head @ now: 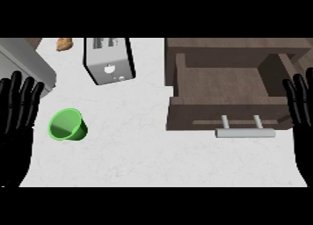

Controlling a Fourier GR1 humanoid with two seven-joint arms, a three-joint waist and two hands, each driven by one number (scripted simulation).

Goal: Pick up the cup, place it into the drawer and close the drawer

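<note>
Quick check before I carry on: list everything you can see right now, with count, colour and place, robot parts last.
cup: one, green, standing upright on the counter's left part, beside the left hand.
drawer: one, dark brown wood, pulled open at right, nothing visible inside.
drawer handle: one, silver bar, on the drawer's front.
toaster: one, silver, top centre-left.
food item: one, tan, top left; too small to identify.
counter: one, white.
left hand: one, black, open, fingers up, resting at the left edge.
right hand: one, black, open, fingers up, resting at the right edge.
</note>
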